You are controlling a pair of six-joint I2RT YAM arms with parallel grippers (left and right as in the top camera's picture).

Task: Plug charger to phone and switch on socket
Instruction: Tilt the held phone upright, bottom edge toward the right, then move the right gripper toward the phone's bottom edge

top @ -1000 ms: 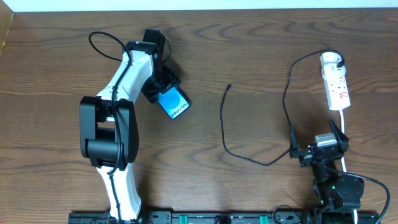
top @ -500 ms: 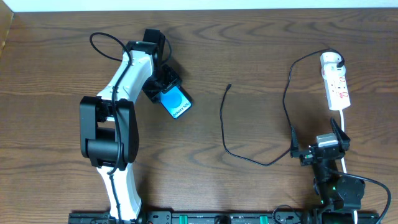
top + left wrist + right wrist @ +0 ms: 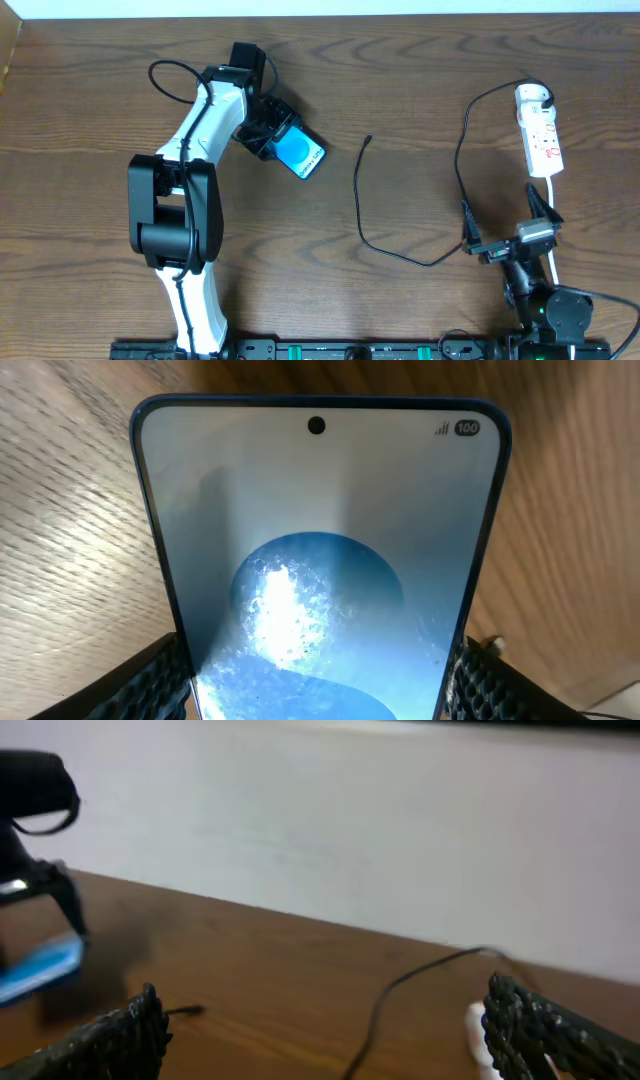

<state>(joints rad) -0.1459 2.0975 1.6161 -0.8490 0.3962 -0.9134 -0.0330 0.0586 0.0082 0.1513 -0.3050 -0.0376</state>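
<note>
Two grippers, one busy: left gripper (image 3: 280,140) is clamped on the phone (image 3: 303,157) by its sides, left of ctr; you want it held level w/ the port end aimed at the charger (image 3: 368,140) tip just right of it; right gripper (image 3: 502,215) gapes wide, empty, near the socket (image 3: 540,138); port's out of shot; can't tell if phone's airborne.
</note>
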